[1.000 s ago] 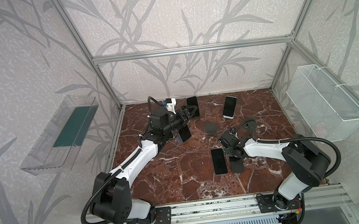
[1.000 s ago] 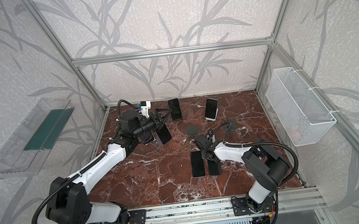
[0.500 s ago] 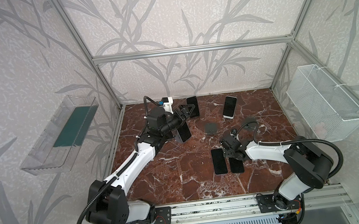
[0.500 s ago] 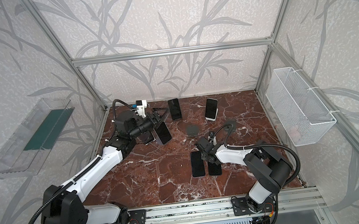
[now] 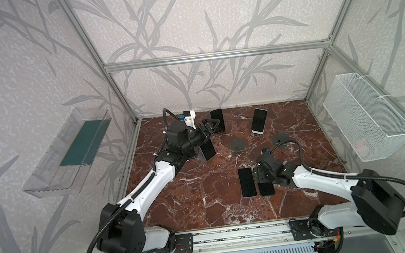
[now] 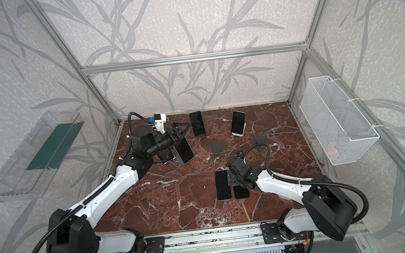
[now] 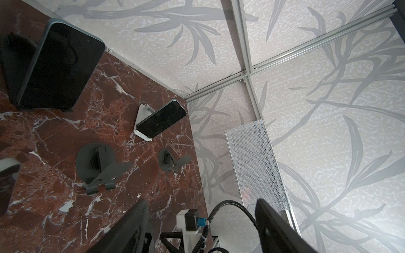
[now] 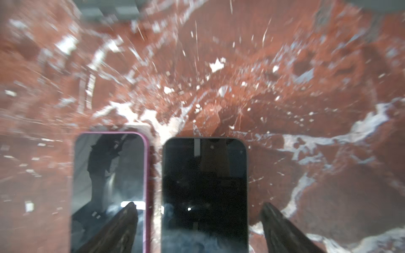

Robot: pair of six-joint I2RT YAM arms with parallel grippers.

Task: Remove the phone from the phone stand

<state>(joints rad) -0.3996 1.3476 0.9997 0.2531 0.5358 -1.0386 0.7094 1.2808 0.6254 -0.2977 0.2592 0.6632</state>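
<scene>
1. Phone first: in both top views the dark phone (image 5: 267, 189) lies flat on the marble table (image 5: 204, 197), off any stand and just beside a pink-edged phone (image 5: 247, 182). The right gripper (image 5: 260, 176) stands over its far end and covers more of it than a second ago. The right arm's elbow sits nearer the front rail than before. The dark phone itself lies about where it lay.
2. In both top views the left gripper (image 5: 211, 126) hangs at the back left, between a leaning phone (image 5: 208, 151) propped on a grey stand (image 5: 200, 155) and a back phone (image 5: 217, 120). It is roughly where it was a second ago.
3. In the left wrist view the left fingers (image 7: 131, 227) stand apart with nothing between them. Beyond them the back phone (image 7: 59, 68) rests on a black stand (image 7: 17, 54). A third phone (image 7: 162, 119) leans on a white stand (image 7: 142, 116), near two empty stands (image 7: 98, 164). A wire basket (image 7: 254, 166) hangs on the wall.
4. In the right wrist view, which is blurred, the right fingers (image 8: 125, 223) are spread wider than the dark phone (image 8: 205, 186) and sit one on each side of it, not clamped. One finger overlaps the pink-edged phone (image 8: 109, 175).
</scene>
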